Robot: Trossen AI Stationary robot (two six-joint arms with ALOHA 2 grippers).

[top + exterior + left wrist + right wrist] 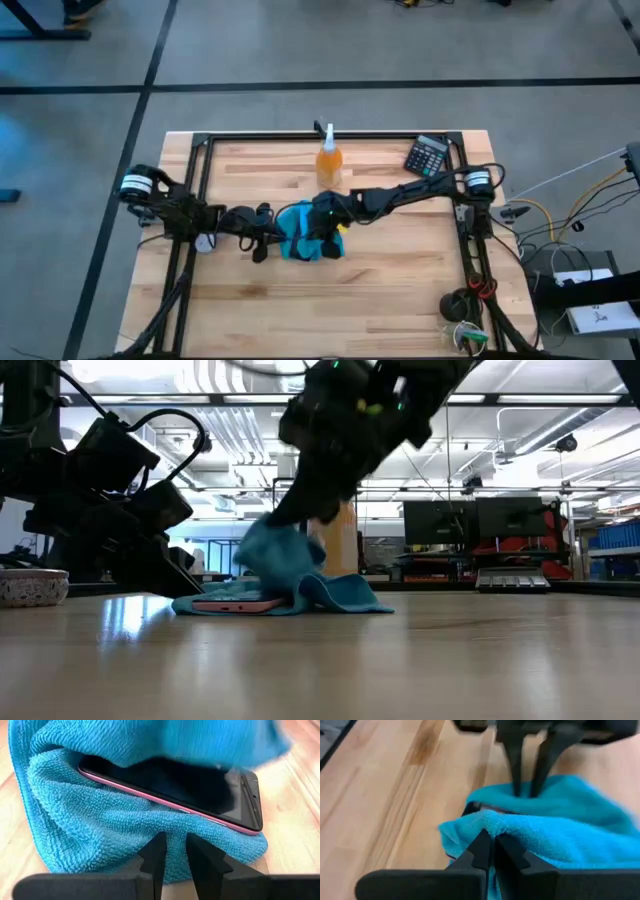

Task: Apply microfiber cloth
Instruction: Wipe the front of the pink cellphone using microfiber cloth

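Centrally on the bench (400,290), the microfiber cloth (300,240) lies bunched around and partly beneath a phone (200,795) with a pink edge, one fold raised over the screen. Right end effector (492,852): fingers pressed together, pinching an upper fold of the cloth; in the low view this fold is drawn up into a peak above the phone while the remainder trails flat on the wood. Left end effector (172,857): fingers narrowly apart, their tips at or in the cloth's near edge just beside the phone; whether they truly grip fabric cannot be told from these views. An orange spray bottle (329,160) stands behind the cloth, and a calculator (428,155) lies near the far right corner, both apart from the work. Handling, as a judgement: the cloth is light, limp and looped in texture, so it drapes rather than holds shape, bunches readily, and should grip well when pinched at a fold or hem rather than at a flat expanse. The phone is stiff and smooth-faced, likely to slide on the wood under a wiping stroke, so the left end effector's hold on the lower cloth edge probably serves as an anchor.
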